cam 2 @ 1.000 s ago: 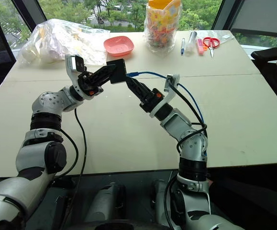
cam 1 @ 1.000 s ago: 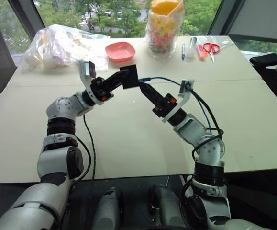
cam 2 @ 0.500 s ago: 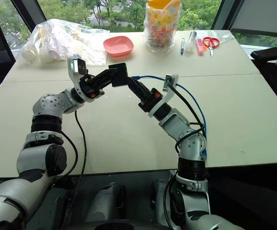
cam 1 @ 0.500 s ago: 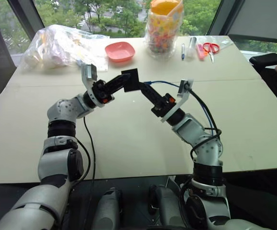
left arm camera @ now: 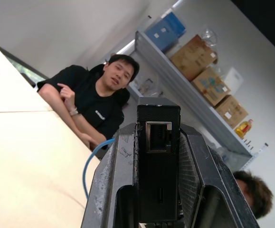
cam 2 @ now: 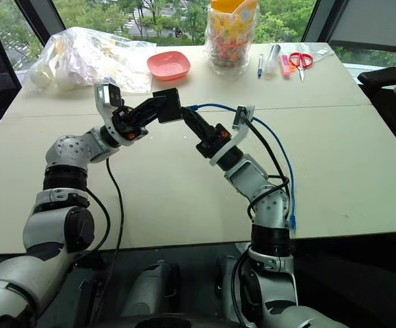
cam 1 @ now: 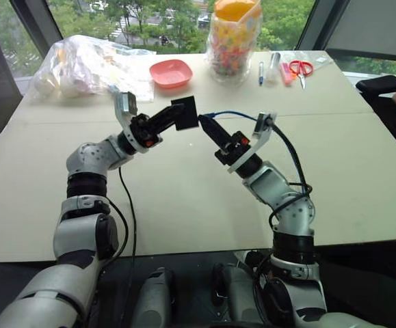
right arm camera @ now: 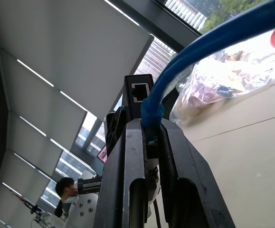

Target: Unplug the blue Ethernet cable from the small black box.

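Beige tabletop [cam 1: 184,205] spreads beneath both raised arms, with windows and green trees behind its far edge. Held in the air above the middle of the table, the small black box [cam 1: 185,113] is pinched between the pressed-together fingers of the left gripper [cam 1: 172,117]. The box stands on edge, its flat face toward the head camera, its socket side turned to the robot's right, toward the other gripper. In the left wrist view the box [left arm camera: 157,180] sits lengthwise between the two fingers, its long axis running along them, with the open, empty socket at the outer end.

Just beside the box, the right gripper [cam 1: 206,127] points up and to the robot's left, its fingers clamped on the plug end of the blue Ethernet cable [cam 1: 233,114]. In the right wrist view the cable [right arm camera: 194,52] leaves the fingertips and the box's socket shows empty just beyond them, so plug and box are apart. From the gripper the cable arcs back over the right wrist, runs down along the forearm and stops short of the near table edge, where its other end [cam 2: 292,221] lies on the tabletop.

Farther off, near the far edge, lie a pink bowl [cam 1: 172,72], a crumpled clear plastic bag [cam 1: 88,65], a jar of coloured sweets [cam 1: 234,41] and red-handled scissors [cam 1: 301,69].
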You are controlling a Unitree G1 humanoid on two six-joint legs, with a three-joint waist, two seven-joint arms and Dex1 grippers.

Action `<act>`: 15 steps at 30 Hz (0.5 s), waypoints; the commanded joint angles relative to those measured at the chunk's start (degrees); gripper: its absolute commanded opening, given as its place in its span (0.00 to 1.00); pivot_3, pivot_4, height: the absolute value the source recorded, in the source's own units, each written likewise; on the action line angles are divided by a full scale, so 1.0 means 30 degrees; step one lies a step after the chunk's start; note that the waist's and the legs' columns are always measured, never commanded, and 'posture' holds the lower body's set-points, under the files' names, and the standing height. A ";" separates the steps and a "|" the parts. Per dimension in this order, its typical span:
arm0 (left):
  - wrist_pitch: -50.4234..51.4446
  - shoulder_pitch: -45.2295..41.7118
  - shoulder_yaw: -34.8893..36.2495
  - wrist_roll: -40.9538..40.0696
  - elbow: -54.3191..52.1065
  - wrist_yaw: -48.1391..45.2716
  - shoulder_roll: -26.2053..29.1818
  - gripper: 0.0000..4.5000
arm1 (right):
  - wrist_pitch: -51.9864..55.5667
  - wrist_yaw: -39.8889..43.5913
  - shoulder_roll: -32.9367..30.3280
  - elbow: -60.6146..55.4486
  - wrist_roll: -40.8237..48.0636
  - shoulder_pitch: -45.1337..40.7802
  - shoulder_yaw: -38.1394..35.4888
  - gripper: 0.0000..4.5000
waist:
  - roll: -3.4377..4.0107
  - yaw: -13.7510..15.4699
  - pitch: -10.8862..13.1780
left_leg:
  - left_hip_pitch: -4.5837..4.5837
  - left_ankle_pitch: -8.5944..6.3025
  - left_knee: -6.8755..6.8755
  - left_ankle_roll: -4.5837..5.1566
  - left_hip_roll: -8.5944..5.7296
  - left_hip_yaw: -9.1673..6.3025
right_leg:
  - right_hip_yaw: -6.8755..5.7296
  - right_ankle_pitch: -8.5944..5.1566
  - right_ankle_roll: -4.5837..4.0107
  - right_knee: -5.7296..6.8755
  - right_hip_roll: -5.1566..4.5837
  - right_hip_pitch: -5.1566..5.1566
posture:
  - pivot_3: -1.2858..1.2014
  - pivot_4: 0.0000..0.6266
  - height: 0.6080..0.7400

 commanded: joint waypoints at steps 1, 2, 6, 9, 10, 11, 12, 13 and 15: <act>-0.0488 0.0080 0.0872 -0.0398 -0.0313 -0.0159 0.1619 0.11 | -0.1325 -0.0572 -0.1922 0.0554 -0.0176 -0.0752 -0.2313 0.02 | 0.0001 -0.0002 0.0000 | 0.0000 0.0000 0.0000 0.0000 -0.0001 0.0001 | 0.0001 0.0000 0.0000 0.0000 -0.0001 0.0000 | 0.52 0.24 1.00; -0.0603 0.0082 0.0947 -0.0394 -0.0202 -0.0114 0.1870 0.11 | -0.1393 -0.0522 -0.2490 0.0831 -0.0210 -0.0965 -0.2543 0.02 | 0.0001 0.0008 0.0001 | -0.0001 0.0000 0.0000 0.0000 0.0000 0.0000 | 0.0001 0.0000 0.0000 -0.0005 -0.0002 0.0000 | 0.52 0.24 1.00; -0.1510 -0.0221 0.1368 -0.0291 0.0592 0.0476 0.2318 0.11 | -0.1689 0.0058 -0.4877 0.2342 -0.0941 -0.2368 -0.3031 0.02 | 0.0005 0.0067 0.0003 | -0.0013 -0.0004 -0.0013 0.0004 -0.0016 0.0008 | -0.0002 -0.0002 0.0002 -0.0028 -0.0017 -0.0003 | 0.52 0.24 1.00; -0.3359 -0.0200 0.0877 0.0787 0.0640 0.1525 0.1913 0.11 | -0.2128 0.0739 -0.6837 0.3934 -0.2784 -0.3743 -0.2588 0.02 | 0.0006 0.0045 0.0004 | -0.0006 -0.0005 -0.0019 0.0006 -0.0013 0.0012 | -0.0001 -0.0002 0.0003 -0.0026 -0.0013 -0.0004 | 0.52 0.24 1.00; -0.4022 -0.0095 0.0551 0.1201 0.0468 0.1810 0.1697 0.11 | -0.2284 0.1000 -0.7475 0.4576 -0.3543 -0.4256 -0.2341 0.02 | 0.0005 0.0036 0.0004 | -0.0006 -0.0004 -0.0019 0.0006 -0.0014 0.0012 | -0.0001 -0.0002 0.0003 -0.0025 -0.0013 -0.0002 | 0.52 0.24 1.00; -0.4541 -0.0030 0.0299 0.1521 0.0332 0.2075 0.1472 0.11 | -0.2457 0.1208 -0.7918 0.5152 -0.4103 -0.4665 -0.2178 0.02 | 0.0005 0.0050 0.0004 | -0.0007 -0.0004 -0.0017 0.0006 -0.0015 0.0015 | 0.0001 -0.0002 0.0003 -0.0023 -0.0011 -0.0004 | 0.52 0.24 1.00; -0.5008 0.0055 0.0024 0.1807 0.0142 0.2287 0.1252 0.11 | -0.2720 0.1434 -0.8328 0.5740 -0.4679 -0.5080 -0.1985 0.02 | 0.0005 0.0054 0.0004 | -0.0007 -0.0004 -0.0018 0.0006 -0.0021 0.0018 | 0.0001 -0.0002 0.0003 -0.0024 -0.0012 -0.0003 | 0.52 0.24 1.00; -0.5402 0.0195 -0.0247 0.2003 -0.0222 0.2416 0.0962 0.11 | -0.3102 0.1802 -0.8796 0.6409 -0.5369 -0.5595 -0.1706 0.02 | 0.0004 0.0047 0.0004 | -0.0010 -0.0004 -0.0018 0.0007 -0.0028 0.0020 | 0.0001 -0.0002 0.0004 -0.0029 -0.0012 -0.0005 | 0.52 0.24 1.00; -0.6290 0.0516 -0.0732 0.2425 -0.0917 0.2863 0.0412 0.11 | -0.3745 0.2367 -0.9429 0.7591 -0.6575 -0.6467 -0.1255 0.02 | 0.0004 0.0046 0.0003 | -0.0014 -0.0012 -0.0027 0.0020 -0.0056 0.0033 | 0.0009 -0.0002 0.0003 -0.0035 -0.0011 -0.0010 | 0.52 0.24 1.00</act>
